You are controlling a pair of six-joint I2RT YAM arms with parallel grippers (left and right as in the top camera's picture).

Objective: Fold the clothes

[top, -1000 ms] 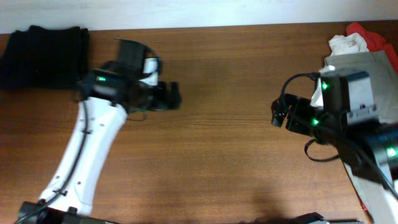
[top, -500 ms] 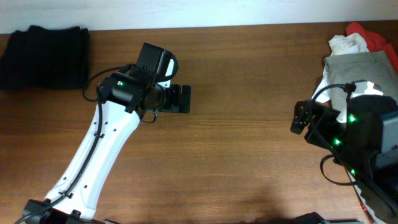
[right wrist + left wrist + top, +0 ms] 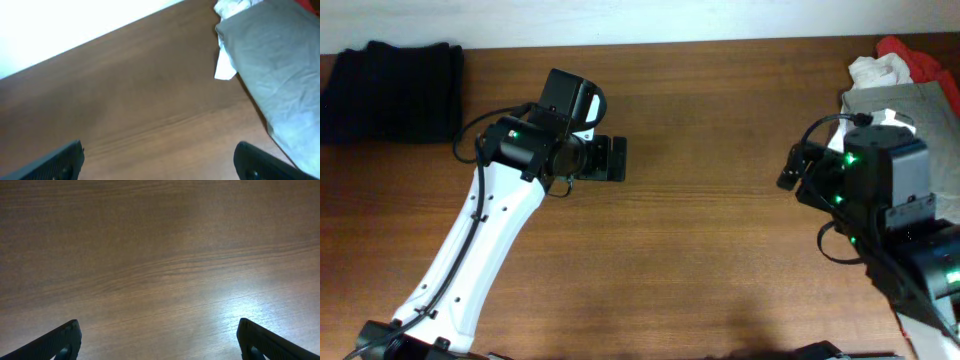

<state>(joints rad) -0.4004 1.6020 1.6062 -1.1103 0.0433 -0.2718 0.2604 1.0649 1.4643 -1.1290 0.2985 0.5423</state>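
**Operator:** State of the jaws?

**Technician:** Left jaws: apart, empty, over bare surface (image 3: 160, 255). Right jaws: apart, empty, aimed toward the grey garment (image 3: 280, 65) but not touching it.

**Operator:** Procedure for the current step?

**Technician:** The step appears to be fetching the next garment. Bring the right jaws to the near edge of the grey garment. Pinch that cloth only and keep clear of the white garment (image 3: 875, 72) next to it. Draw it to mid-surface, where the left arm (image 3: 480, 230) can take the opposite corner.

**Operator:** Inventory?

**Technician:** One black garment (image 3: 390, 90), folded, at the far-left corner. One grey, one white and one red garment (image 3: 920, 55), heaped at the right edge. Total: four garments, three apparently unfolded.
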